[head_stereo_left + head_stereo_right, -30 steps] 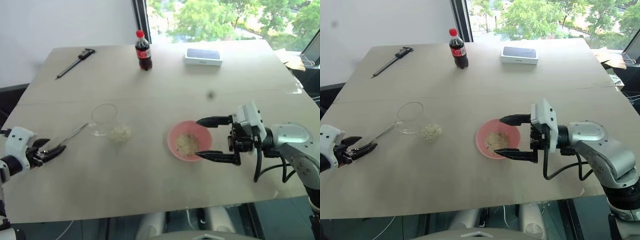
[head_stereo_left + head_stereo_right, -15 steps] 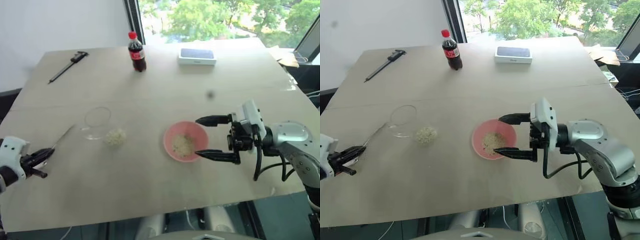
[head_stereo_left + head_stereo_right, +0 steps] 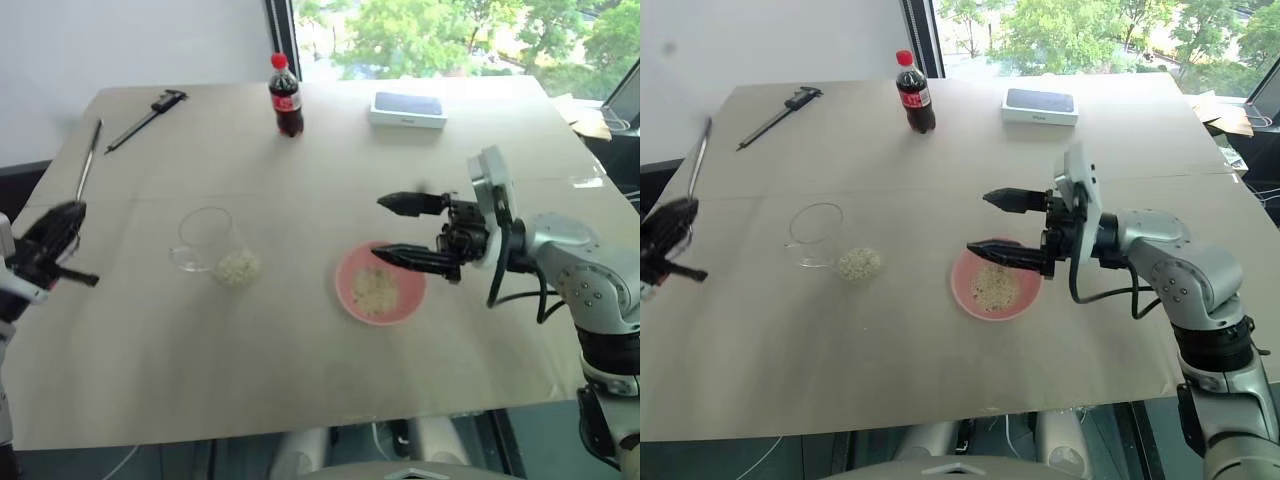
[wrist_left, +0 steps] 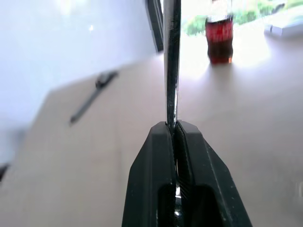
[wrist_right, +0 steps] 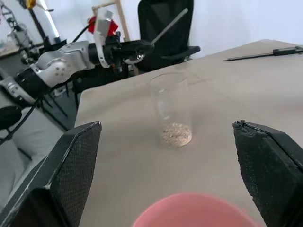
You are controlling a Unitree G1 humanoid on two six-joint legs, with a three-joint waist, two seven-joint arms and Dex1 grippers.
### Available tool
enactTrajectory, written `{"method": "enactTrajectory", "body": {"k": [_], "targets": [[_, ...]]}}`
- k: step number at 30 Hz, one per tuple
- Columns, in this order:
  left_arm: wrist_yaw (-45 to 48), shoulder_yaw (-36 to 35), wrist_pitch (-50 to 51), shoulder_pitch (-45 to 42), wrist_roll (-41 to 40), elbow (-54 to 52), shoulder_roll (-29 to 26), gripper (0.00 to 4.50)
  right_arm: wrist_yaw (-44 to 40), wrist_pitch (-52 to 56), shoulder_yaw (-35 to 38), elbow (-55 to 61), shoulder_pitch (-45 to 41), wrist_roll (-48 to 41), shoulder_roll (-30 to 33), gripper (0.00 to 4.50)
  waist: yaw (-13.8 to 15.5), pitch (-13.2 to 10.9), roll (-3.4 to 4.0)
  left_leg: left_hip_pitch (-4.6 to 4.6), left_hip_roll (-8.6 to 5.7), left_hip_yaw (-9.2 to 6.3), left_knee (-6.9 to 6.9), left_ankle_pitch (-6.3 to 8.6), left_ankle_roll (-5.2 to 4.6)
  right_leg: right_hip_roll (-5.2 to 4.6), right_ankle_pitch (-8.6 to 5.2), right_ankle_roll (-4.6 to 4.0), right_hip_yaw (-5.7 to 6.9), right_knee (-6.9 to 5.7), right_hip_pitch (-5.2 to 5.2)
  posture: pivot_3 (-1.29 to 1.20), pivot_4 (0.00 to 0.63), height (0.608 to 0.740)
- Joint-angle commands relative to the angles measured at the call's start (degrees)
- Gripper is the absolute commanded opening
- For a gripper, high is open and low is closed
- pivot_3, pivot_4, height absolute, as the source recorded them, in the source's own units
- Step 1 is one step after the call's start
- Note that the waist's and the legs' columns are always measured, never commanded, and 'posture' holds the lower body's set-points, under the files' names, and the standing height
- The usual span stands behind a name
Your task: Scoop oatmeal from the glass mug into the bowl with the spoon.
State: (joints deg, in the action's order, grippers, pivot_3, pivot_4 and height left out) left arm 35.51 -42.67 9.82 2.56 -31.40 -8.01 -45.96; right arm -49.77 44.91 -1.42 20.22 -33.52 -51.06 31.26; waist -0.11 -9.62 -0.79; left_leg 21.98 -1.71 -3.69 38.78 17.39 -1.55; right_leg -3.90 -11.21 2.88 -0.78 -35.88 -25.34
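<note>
My left gripper (image 3: 62, 232) is shut on the handle of the silver spoon (image 3: 88, 160), which sticks up and away from it above the table's left edge; the left wrist view shows the spoon (image 4: 171, 56) pinched between the shut fingers. The glass mug (image 3: 205, 240) stands upright left of centre. A small heap of oatmeal (image 3: 238, 267) lies inside it, at the bottom. The pink bowl (image 3: 347, 296) holds more oatmeal (image 3: 376, 291). My right gripper (image 3: 377, 227) hangs open just above the bowl's far rim, pointing left, with nothing between its fingers.
A cola bottle (image 3: 287, 97) with a red cap and a white box (image 3: 407, 109) with a dark lid stand at the table's far side. A dark caliper (image 3: 148, 113) lies at the far left. A black chair (image 5: 163, 28) stands beyond the table's left edge.
My left gripper closed on the spoon's handle and lifted it off the table, so the spoon now points upward. My right gripper rose slightly over the bowl's far side.
</note>
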Motion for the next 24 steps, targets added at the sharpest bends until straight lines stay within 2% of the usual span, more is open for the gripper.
{"method": "enactTrajectory", "body": {"k": [1,3,6,9,12,16,21,24], "targets": [[-4.56,-0.32,1.62,-4.51,-0.24,-7.84,-1.81,0.03,4.2,2.14,3.15,-0.68,-3.22,-3.18,-2.14,4.5,-0.19,0.0,0.0,0.01,0.0,0.03,0.0,0.0,0.0,0.01,0.0,0.0,0.04,-0.02,-0.02,0.0,0.15,0.74],[-6.66,3.03,3.86,-7.76,0.2,-12.8,-2.73,0.03,7.36,3.51,4.24,-1.44,-4.86,-4.45,-3.76,4.5,-0.33,0.0,-0.02,0.07,-0.01,0.07,0.0,-0.01,0.01,0.03,0.01,0.01,0.03,-0.03,-0.09,0.0,0.15,0.74],[-11.55,12.7,9.28,-17.36,1.23,-20.05,-4.11,0.03,13.03,5.59,6.45,-3.61,-7.57,-6.71,-6.83,4.5,-0.03,0.0,-0.03,0.09,-0.06,0.03,0.01,-0.03,0.02,0.03,0.01,0.02,0.07,-0.06,-0.08,0.0,0.15,0.74],[-14.89,22.95,13.14,-26.41,5.49,-23.21,-3.86,0.03,18.04,6.58,8.09,-5.53,-10.66,-8.2,-9.83,4.5,-0.28,0.0,-0.03,0.1,-0.1,0.06,0.11,-0.03,0.03,0.26,0.02,0.04,0.03,-0.13,-0.08,0.0,0.15,0.74],[-15.73,31.46,15.17,-31.97,8.98,-24.84,-1.84,0.03,25.54,7.72,9.99,-7.84,-14.9,-9.82,-13.29,4.5,-1.04,-0.02,0.01,0.05,-0.11,0.26,0.1,-0.04,0.02,0.36,0.02,0.04,-0.17,-0.26,-0.15,0.0,0.15,0.74],[-14.77,41.26,14.56,-33.86,15.93,-25.63,0.55,0.03,33.96,8.75,12.94,-9.65,-19.36,-13.74,-17.63,4.5,-1.73,-0.03,0.03,0.07,-0.02,0.37,0.1,-0.09,0.11,0.6,0.0,0.01,-0.31,-0.48,-0.38,0.0,0.15,0.74],[-13.31,46.96,11.42,-33.54,24.13,-24.81,1.15,0.03,38.04,9.25,13.26,-9.91,-21.05,-14.36,-18.59,4.5,-2.07,-0.04,0.04,0.06,-0.01,0.42,0.16,-0.11,0.13,0.64,0.0,0.01,-0.38,-0.62,-0.42,0.0,0.15,0.74],[-12.33,48.1,9.67,-33.28,26.85,-24.14,2.22,0.03,39.35,9.64,13.34,-10.14,-21.55,-15.51,-18.92,4.5,-2.06,-0.04,0.04,0.04,-0.01,0.45,0.25,-0.12,0.12,0.64,0.0,0.01,-0.41,-0.73,-0.42,0.0,0.15,0.74]]}}
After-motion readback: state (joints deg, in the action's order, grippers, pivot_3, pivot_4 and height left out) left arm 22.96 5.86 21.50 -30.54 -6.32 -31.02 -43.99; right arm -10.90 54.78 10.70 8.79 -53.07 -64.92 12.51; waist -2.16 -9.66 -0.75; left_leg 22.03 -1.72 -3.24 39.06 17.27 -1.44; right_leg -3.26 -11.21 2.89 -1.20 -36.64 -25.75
